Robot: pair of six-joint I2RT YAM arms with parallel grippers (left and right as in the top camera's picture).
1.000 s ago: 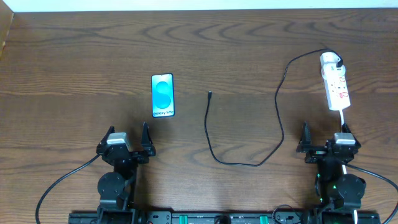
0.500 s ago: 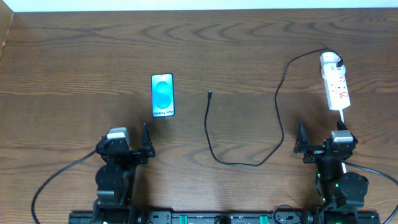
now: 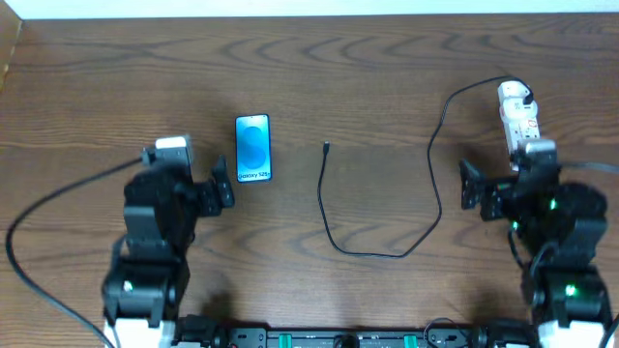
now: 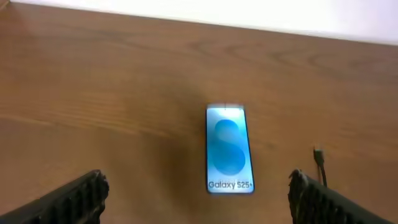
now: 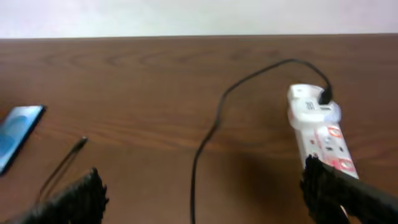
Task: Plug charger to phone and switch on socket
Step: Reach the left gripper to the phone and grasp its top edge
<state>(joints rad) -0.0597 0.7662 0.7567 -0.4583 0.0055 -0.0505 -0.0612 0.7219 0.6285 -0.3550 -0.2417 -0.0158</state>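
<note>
The phone [image 3: 252,148] lies flat, screen up, left of centre; in the left wrist view [image 4: 229,149] it is just ahead of the jaws. The charger [image 3: 437,198] loops across the table; its free connector [image 3: 326,147] lies right of the phone, apart from it, and its plug sits in the far end of the socket [image 3: 513,104], a white strip with red marks. My left gripper [image 3: 193,181] is open and empty, raised near the phone's left. My right gripper [image 3: 503,181] is open and empty over the socket's near end, which the arm hides. The socket also shows in the right wrist view [image 5: 320,130].
The wooden table's far edge [image 3: 309,15] meets a white wall. The left arm's own black cable [image 3: 39,227] trails over the front left. The charger's lowest loop [image 3: 368,253] lies near the front middle.
Both arms have lifted from the front edge and moved forward. The left one is now beside the phone and the right one over the socket's near end. Phone and charger have not moved.
</note>
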